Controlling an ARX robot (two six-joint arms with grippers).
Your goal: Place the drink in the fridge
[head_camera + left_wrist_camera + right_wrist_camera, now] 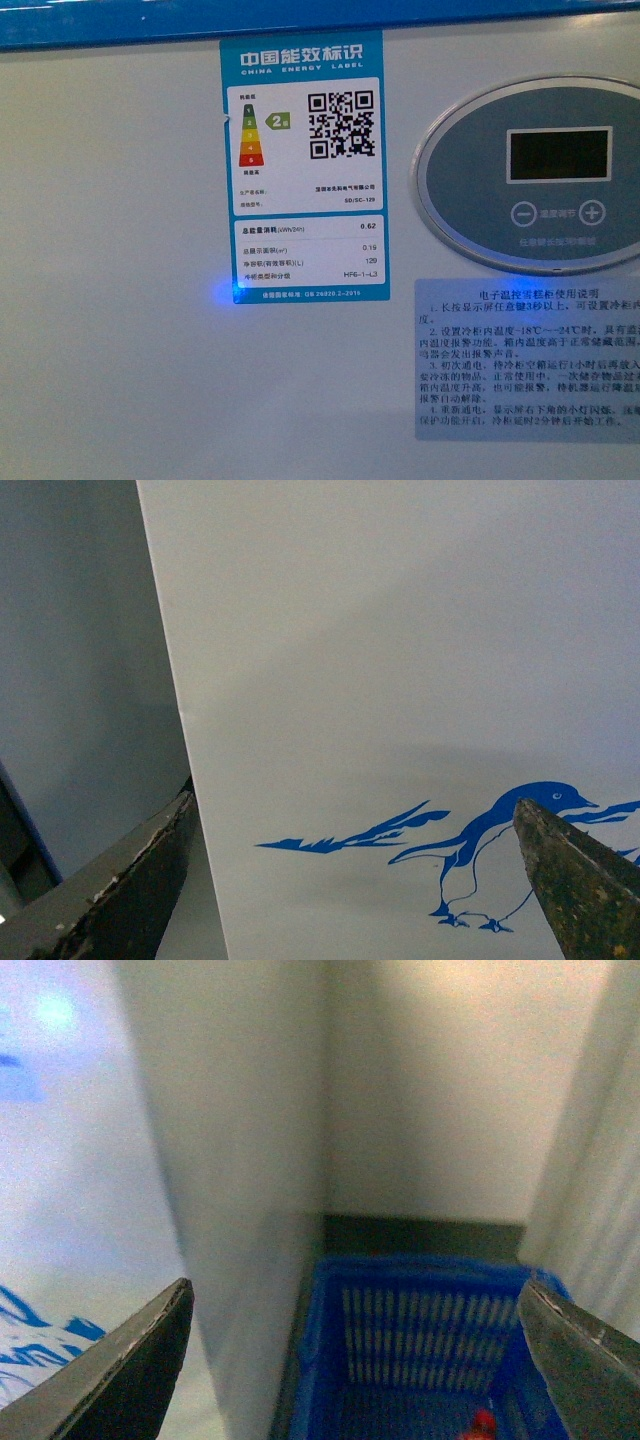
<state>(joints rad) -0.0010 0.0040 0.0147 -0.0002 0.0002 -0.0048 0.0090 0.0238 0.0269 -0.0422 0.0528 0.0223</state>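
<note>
The fridge (120, 300) fills the front view: white front wall, blue top rim, grey oval display (540, 170) and a blue energy label (303, 170). Neither gripper shows there. In the left wrist view my left gripper (360, 880) is open and empty, facing the fridge's white side (400, 630) with its blue penguin artwork (480, 840). In the right wrist view my right gripper (355, 1355) is open and empty above a blue basket (420, 1330). A red cap (484, 1423), the top of the drink, shows at the basket's bottom; the rest of the bottle is out of view.
The blue plastic basket stands in a narrow gap between the fridge's side (90, 1210) and a pale cabinet wall (590, 1160), with a pale back wall (430, 1090) behind. A grey wall (70, 660) lies beside the fridge.
</note>
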